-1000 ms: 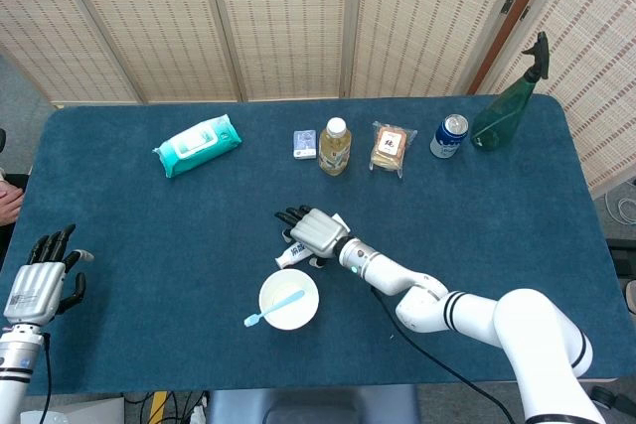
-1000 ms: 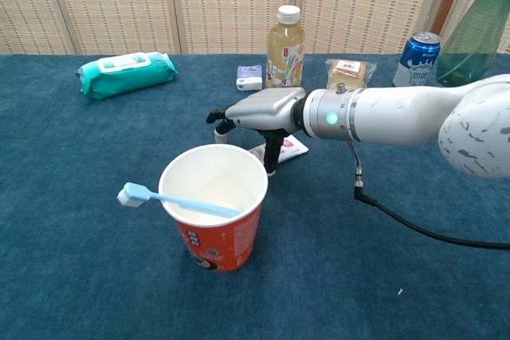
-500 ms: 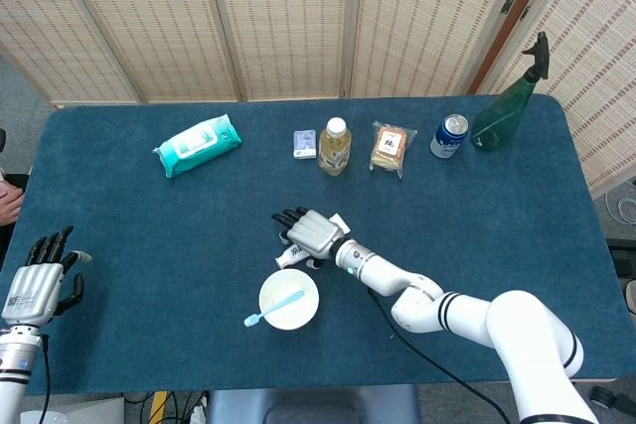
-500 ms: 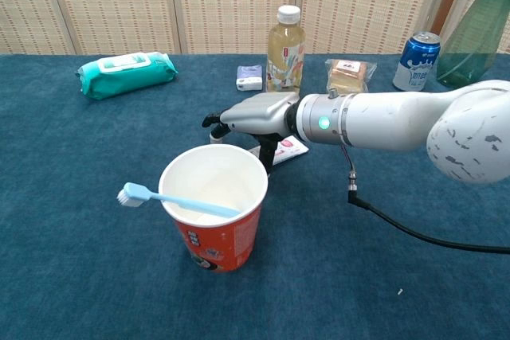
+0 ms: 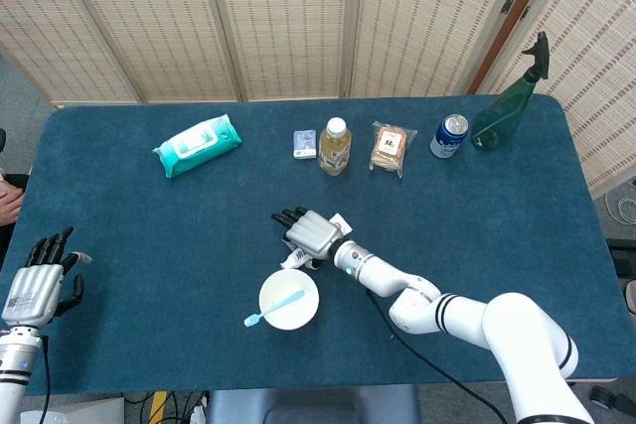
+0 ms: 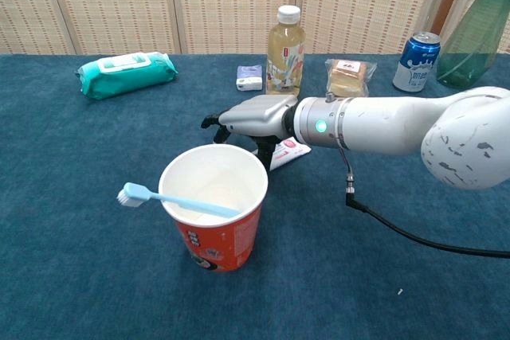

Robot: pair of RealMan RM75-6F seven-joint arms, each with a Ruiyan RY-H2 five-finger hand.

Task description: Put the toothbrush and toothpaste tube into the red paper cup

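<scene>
The red paper cup (image 6: 217,234) stands upright near the table's front, its white inside (image 5: 288,299) seen from above. A light blue toothbrush (image 6: 163,197) leans in it, bristle end sticking out to the left over the rim. Just behind the cup my right hand (image 5: 309,232) lies palm down over the white toothpaste tube (image 6: 288,152) and grips it, thumb underneath; only the tube's ends (image 5: 295,260) show. In the chest view the right hand (image 6: 253,115) hovers just behind the cup's rim. My left hand (image 5: 40,283) rests at the far left edge, fingers apart, holding nothing.
Along the back stand a teal wet-wipes pack (image 5: 198,144), a small box (image 5: 304,143), a yellow drink bottle (image 5: 335,146), a snack packet (image 5: 392,148), a blue can (image 5: 449,136) and a green spray bottle (image 5: 507,111). A black cable (image 6: 414,233) trails beside my right forearm.
My right hand has settled over the toothpaste tube and closed on it; the tube has turned slightly under it. Cup, toothbrush and left hand have not moved.
</scene>
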